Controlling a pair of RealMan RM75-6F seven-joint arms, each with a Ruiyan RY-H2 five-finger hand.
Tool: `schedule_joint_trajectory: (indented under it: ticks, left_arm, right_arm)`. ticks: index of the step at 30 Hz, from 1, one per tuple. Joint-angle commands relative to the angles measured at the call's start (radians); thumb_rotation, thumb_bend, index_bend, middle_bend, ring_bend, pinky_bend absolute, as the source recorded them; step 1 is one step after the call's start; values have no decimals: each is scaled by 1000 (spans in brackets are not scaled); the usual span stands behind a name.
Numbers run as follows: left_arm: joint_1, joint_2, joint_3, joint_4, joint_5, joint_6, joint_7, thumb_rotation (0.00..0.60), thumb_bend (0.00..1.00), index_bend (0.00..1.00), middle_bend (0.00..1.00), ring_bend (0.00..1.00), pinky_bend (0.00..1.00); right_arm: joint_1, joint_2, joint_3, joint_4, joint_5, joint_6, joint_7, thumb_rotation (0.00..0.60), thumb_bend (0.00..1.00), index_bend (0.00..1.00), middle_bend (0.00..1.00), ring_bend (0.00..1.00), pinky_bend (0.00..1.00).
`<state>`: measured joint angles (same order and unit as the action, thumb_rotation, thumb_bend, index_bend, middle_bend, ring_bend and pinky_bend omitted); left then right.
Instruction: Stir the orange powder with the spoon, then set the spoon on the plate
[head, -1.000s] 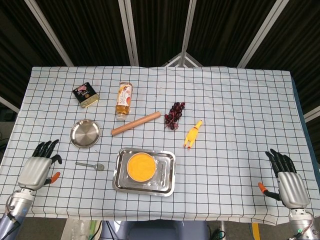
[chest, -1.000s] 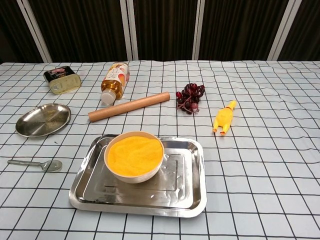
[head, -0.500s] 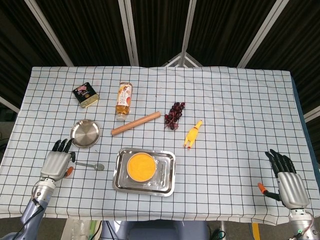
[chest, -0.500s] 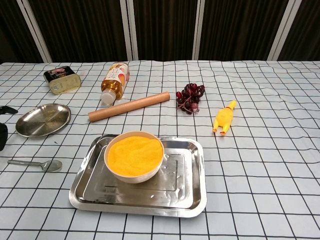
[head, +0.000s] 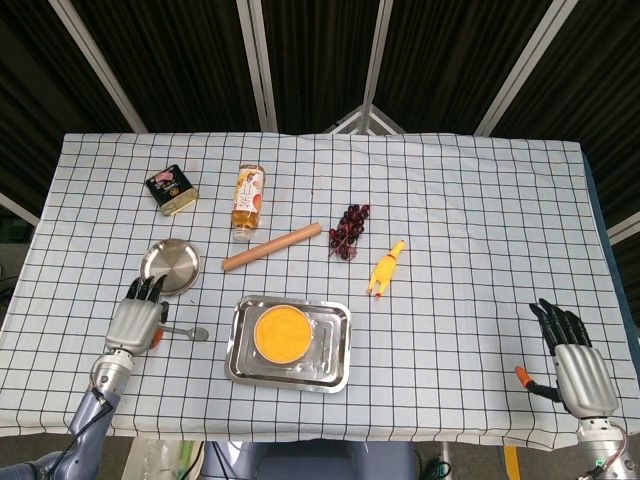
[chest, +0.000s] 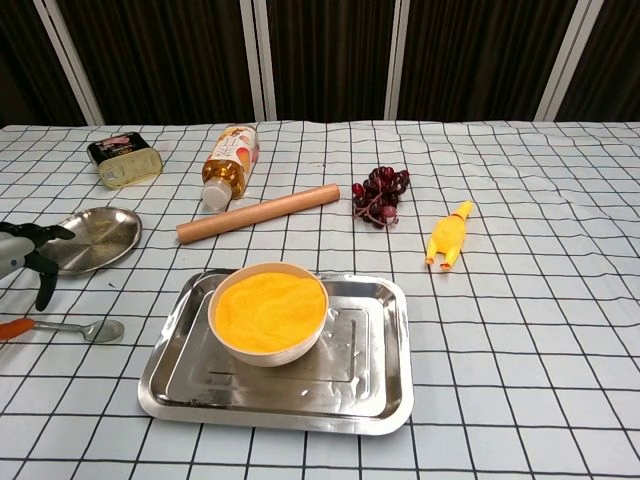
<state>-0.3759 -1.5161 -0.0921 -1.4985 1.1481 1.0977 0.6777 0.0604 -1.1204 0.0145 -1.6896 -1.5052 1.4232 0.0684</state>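
My open left robot hand (head: 137, 318) hovered over the spoon (head: 186, 331) handle, which ran left-right on the table, bowl toward the powder (head: 281, 333).

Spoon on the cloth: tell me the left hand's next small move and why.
Probably lower the left hand and close its fingers on the spoon handle. The hand hovers over the handle end, holding nothing, and the spoon lies flat on the cloth beside the tray.

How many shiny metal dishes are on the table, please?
2: a round plate at the left beside the left robot hand, and a rectangular tray near the front holding the powder bowl.
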Motion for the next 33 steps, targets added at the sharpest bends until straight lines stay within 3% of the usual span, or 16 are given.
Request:
schedule_joint_trajectory:
  ticks: [1, 33]
  left_arm:
    - [-6, -9, 4, 5, -4, 1, 10, 600, 483, 519, 0, 0, 0]
    - [-27, -17, 38, 3, -37, 17, 35, 600, 479, 491, 0, 0, 0]
  right_arm:
    - [0, 0, 0, 0, 0, 0, 1, 600, 317, 0, 0, 0, 0]
    - [-2, 1, 0, -7, 5, -1, -2, 600, 316, 0, 0, 0, 0]
